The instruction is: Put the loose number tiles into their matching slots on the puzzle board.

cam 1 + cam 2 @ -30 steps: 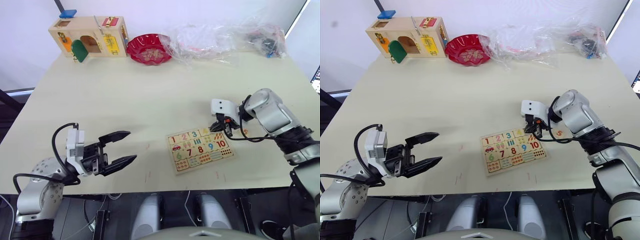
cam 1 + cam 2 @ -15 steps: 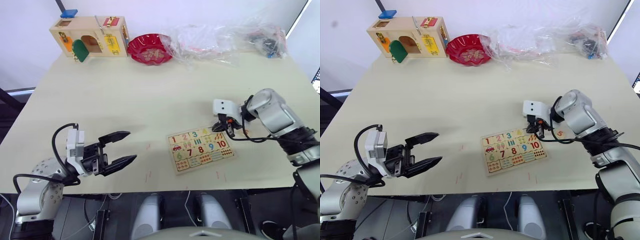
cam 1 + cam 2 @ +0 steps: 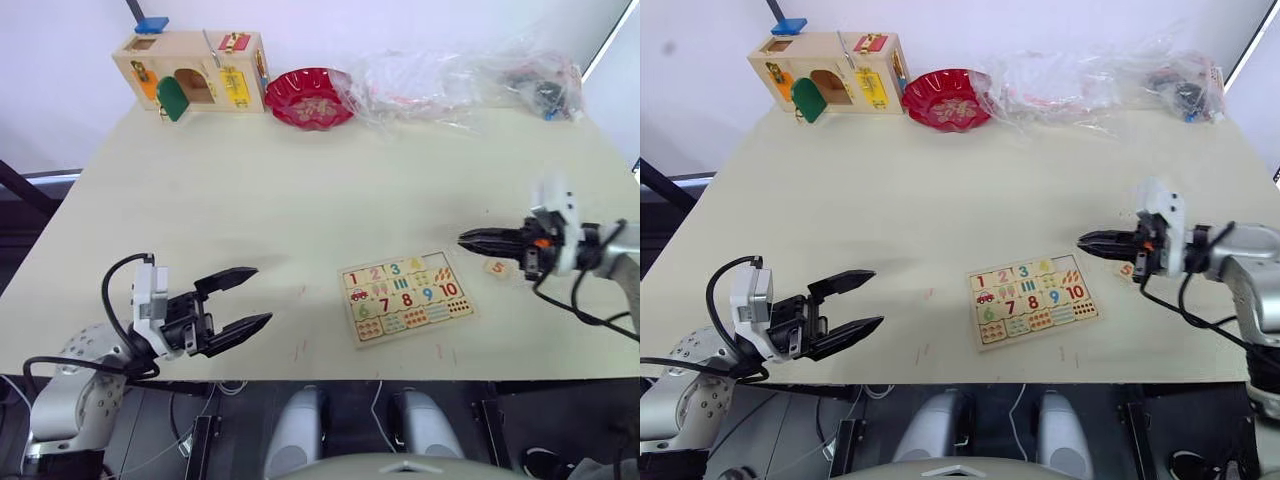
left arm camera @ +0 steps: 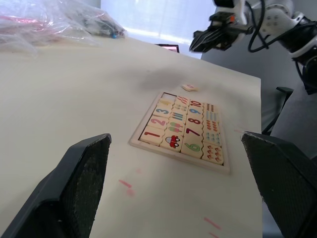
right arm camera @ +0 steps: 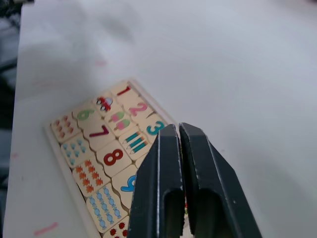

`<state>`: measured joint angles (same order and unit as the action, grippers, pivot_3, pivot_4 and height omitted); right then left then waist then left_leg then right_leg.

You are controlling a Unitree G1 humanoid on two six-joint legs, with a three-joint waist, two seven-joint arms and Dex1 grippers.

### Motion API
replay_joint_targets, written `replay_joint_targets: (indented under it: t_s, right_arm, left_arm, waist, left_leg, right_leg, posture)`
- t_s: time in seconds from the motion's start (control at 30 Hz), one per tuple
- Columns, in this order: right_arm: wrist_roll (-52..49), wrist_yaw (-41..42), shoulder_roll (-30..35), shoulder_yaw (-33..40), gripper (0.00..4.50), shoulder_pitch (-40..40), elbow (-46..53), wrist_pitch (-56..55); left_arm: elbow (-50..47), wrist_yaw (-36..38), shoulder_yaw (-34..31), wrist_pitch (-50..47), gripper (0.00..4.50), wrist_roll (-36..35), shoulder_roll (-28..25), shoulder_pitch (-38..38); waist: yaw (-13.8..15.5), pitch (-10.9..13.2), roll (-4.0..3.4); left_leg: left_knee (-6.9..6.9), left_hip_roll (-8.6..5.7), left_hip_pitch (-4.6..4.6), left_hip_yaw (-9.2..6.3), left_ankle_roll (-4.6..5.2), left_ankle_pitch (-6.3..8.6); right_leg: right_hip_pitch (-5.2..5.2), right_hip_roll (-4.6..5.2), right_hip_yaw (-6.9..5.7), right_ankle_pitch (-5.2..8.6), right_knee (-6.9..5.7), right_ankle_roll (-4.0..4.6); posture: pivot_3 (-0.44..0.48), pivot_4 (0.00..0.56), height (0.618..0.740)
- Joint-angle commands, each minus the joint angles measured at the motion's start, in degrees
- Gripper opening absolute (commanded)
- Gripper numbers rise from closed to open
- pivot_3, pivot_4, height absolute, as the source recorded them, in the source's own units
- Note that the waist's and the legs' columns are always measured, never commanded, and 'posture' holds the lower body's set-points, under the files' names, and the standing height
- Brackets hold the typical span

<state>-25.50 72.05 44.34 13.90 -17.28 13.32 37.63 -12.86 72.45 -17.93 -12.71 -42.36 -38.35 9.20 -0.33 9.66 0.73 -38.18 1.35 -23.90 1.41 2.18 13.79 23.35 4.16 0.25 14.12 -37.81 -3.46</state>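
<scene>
Puzzle board (image 3: 406, 297) lies flat near the front edge of the pale bench (image 3: 300, 190), its top row reading 1, 2, 3 and 4, with the last slot at the right end looking unfilled, though the recess is too small to confirm. Nearest the camera, the robot's left hand (image 3: 240, 297) hangs idle with its two black fingers spread wide, holding nothing, well apart from the board. To the right, the loose "5" tile (image 3: 496, 267) rests on the bench just beside the board's far right corner. The right hand (image 3: 470, 238) hovers just beyond that tile, fingers pressed together and empty, pointing back toward the board.

Only this one tile appears left to place. To do it cleanly, the right hand would need to part its fingers, drop straight over the tile and pinch it by two opposite edges so the digit stays upright. The tile is thin and lies flat, so a shallow, square grip looks wiser than a slanted one, which could flick it across the bench. Carried level and lowered flush into the end recess beside the 4, it should seat without disturbing its neighbours.

Farther back stand a wooden latch box (image 3: 190, 72), a red bowl (image 3: 309, 97) and crumpled clear plastic bags (image 3: 460, 78).
</scene>
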Motion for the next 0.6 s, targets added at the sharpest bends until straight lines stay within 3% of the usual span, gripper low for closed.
replay_joint_targets:
  t_s: [0.03,0.17,0.23,0.43,0.6]
  right_arm:
    - [-4.3,-2.9,1.4,6.6,1.66,5.5,5.3,2.0]
    - [-6.2,-5.2,1.4,16.0,3.82,17.2,9.9,0.8]
    - [-7.4,-6.2,-0.2,21.0,4.39,23.2,12.2,-0.1]
    - [-8.2,-8.3,-5.0,28.6,4.39,36.0,13.5,-5.5]
    - [-8.4,-9.1,-6.9,29.3,4.39,41.2,12.4,-8.8]
  left_arm:
    - [-0.5,0.7,-1.3,0.9,4.50,-0.4,-0.3,0.2]
    - [0.7,0.8,-1.3,1.3,4.50,0.0,0.0,0.7]
    - [1.4,0.9,-1.3,1.8,4.50,0.3,0.4,1.4]
    - [2.7,0.7,-1.4,3.1,4.50,1.3,1.3,3.7]
    - [4.7,1.9,-2.0,4.4,4.50,2.0,0.9,5.1]
  waist:
    - [0.1,0.0,0.00]
    - [0.2,0.0,0.01]
    - [0.4,0.0,0.03]
    - [0.4,0.0,0.06]
    - [0.9,-0.1,0.07]
  left_leg:
    - [0.00,0.00,0.00,0.01,0.00,0.00]
    - [0.00,0.00,0.01,0.03,0.01,0.01]
    - [0.01,-0.01,-0.01,0.04,0.01,0.00]
    - [-0.02,0.04,0.06,0.12,0.01,0.01]
    - [0.03,0.04,0.04,0.10,0.01,0.02]
  right_leg:
    - [0.00,0.00,0.01,0.00,0.01,0.00]
    - [-0.01,-0.03,0.03,0.01,0.03,-0.02]
    - [-0.01,-0.03,0.03,0.01,0.04,-0.02]
    - [-0.04,-0.07,0.13,0.13,0.06,0.17]
    - [-0.04,-0.08,0.11,0.15,0.13,0.18]
  posture:
    - [0.000,0.150,0.740]
    - [0.000,0.150,0.740]
    - [0.000,0.150,0.740]
    - [0.000,0.150,0.740]
    - [0.000,0.150,0.740]
